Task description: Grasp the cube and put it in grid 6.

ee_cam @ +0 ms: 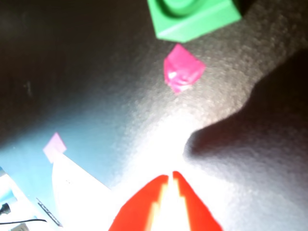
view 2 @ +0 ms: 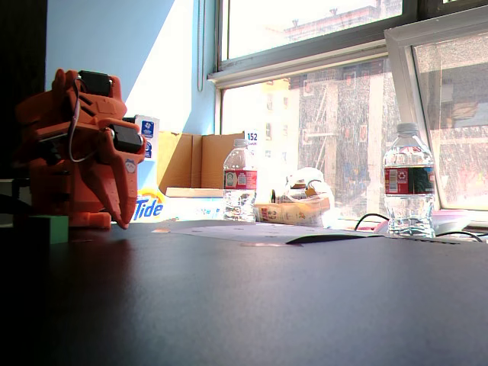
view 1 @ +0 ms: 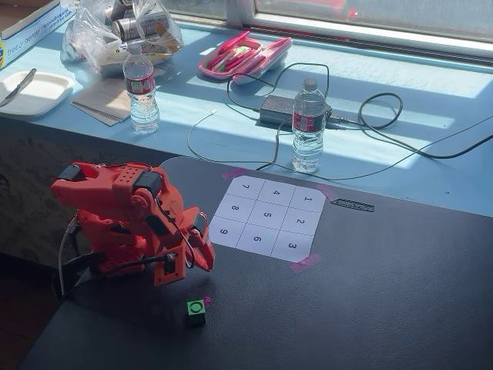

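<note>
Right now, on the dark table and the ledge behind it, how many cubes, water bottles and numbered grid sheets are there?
Cubes: 1, the green cube near the gripper.
Water bottles: 2, one on the left and one by the grid in a fixed view.
Grid sheets: 1, the numbered sheet.
Total: 4.

Arm (view 1: 127, 220) folded back on its base, tool (view 1: 206, 258) pointing down just above the table (view 1: 385, 293), red fingertips (ee_cam: 185, 192) nearly touching, nothing held between them.
</note>
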Available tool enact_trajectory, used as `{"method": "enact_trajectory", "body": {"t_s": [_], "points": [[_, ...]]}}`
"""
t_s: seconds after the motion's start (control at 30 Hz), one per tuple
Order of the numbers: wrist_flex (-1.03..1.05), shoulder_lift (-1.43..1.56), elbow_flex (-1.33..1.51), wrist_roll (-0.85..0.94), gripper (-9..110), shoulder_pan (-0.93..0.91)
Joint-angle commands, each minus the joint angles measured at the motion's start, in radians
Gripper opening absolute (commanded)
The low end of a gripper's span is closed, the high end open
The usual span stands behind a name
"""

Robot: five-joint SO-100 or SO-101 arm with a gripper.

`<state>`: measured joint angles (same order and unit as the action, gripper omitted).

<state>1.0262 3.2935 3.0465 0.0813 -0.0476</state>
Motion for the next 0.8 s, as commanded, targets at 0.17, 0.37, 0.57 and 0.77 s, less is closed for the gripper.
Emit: {"method": "enact_trajectory", "body": {"t_s": [0.17, 0.37, 0.57, 0.77], "points": [[-0.005, 0.008, -0.015, 0.006, 0, -0.006], [0.021, 0.008, -0.058, 0.006, 1, -0.041], [0.052, 0.008, -0.109, -0.006, 6, -0.075], [0.074, -0.058, -0.17, -0.02, 9, -0.086]]}}
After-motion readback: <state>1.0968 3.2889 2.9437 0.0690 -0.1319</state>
